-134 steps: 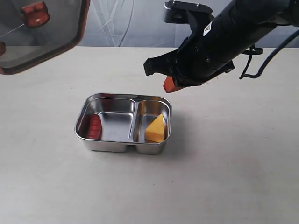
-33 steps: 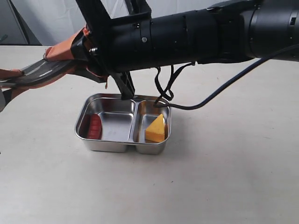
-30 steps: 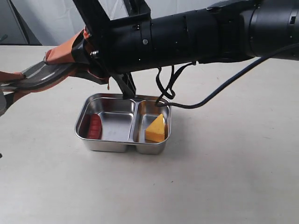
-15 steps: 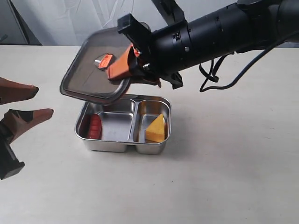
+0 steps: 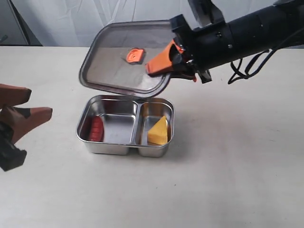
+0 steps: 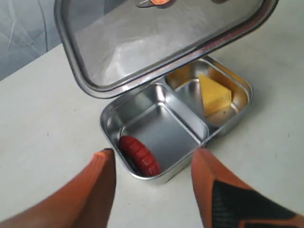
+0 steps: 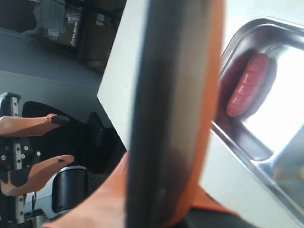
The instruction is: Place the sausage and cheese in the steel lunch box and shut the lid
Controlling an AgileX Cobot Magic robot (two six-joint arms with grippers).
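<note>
right gripper [image 5: 160, 66] clamping tilted lid [image 5: 116, 59] above steel lunch box [image 5: 124, 150]

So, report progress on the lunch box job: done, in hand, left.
Done: the sausage lies in the larger compartment of the steel lunch box, the cheese in the smaller one. In hand: the right end effector holds the lid tilted above the box. The left end effector is open and empty. Left: lower the lid and seat it.
</note>
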